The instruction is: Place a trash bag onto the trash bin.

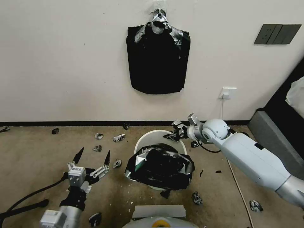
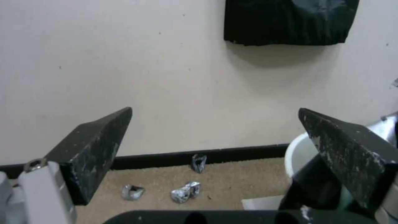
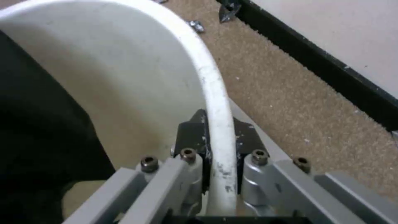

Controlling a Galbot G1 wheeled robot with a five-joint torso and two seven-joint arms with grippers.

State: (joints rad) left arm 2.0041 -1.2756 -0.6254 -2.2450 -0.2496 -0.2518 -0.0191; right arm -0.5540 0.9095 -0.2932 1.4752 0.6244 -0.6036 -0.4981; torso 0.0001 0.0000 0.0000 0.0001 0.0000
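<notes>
Right tool (image 3: 219, 155) clamped on the far right rim of the trash bin (image 1: 148, 136), one finger inside the wall and one outside, as the right wrist view shows; judged a steadying hold, keeping the light bucket from sliding on the carpet (image 1: 38, 148) while the bag gets worked over it. Left tool (image 1: 92, 155) spread wide and holding nothing, hovering over the carpet well to the left of the bin, black fingers pointing toward the wall (image 1: 63, 63); probably poised to take hold of the bag's loose edge.

Trash bag (image 1: 160, 166) draped in a crumpled heap over the near half of the bin's mouth, spilling down the near side, far part of the rim bare and cream-white. Judged only partly fitted: not yet stretched round the whole rim.

Bundle of black bags (image 1: 158, 61) hanging flat on the wall above the bin, within reach for supply. Torn plastic scraps (image 1: 118, 137) scattered on the carpet near the baseboard and around the bin.
</notes>
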